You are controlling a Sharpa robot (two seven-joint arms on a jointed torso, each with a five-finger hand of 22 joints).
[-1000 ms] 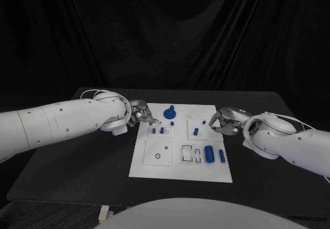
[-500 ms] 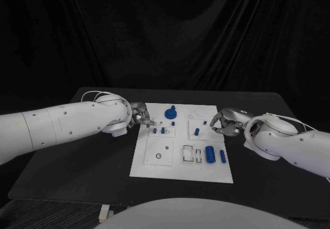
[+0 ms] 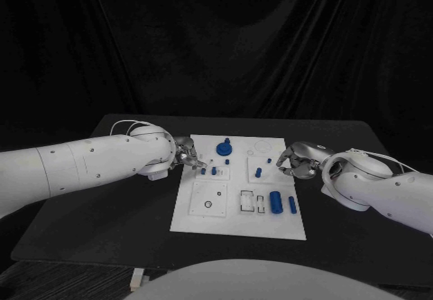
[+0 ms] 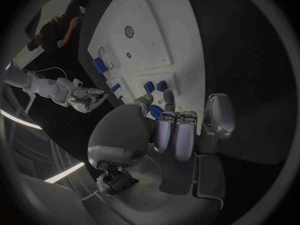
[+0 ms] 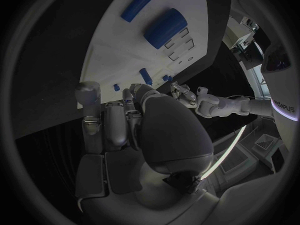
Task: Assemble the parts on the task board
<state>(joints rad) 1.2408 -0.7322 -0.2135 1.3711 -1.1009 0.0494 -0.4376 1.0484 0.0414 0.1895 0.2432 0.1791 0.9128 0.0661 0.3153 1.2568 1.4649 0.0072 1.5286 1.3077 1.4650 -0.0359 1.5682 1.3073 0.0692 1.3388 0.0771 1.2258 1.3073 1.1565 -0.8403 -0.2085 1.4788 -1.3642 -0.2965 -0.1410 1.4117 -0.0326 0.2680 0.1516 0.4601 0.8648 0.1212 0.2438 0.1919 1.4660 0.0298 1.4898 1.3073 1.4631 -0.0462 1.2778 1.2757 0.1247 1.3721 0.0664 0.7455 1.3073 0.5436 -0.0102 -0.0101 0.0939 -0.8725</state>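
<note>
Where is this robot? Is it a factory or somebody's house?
Probably neither: it looks like a robot lab or test booth. A black table stands before dark curtains, with a white task board of small blue parts between the left hand and right hand.

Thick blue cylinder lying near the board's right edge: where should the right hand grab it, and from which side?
Judging by its pose, grip the thick blue cylinder at mid-length across its round flanks, coming from above. It lies flat, with a thinner blue rod close beside it.

Black table (image 3: 108, 212) before a dark curtain (image 3: 226, 56)
</note>
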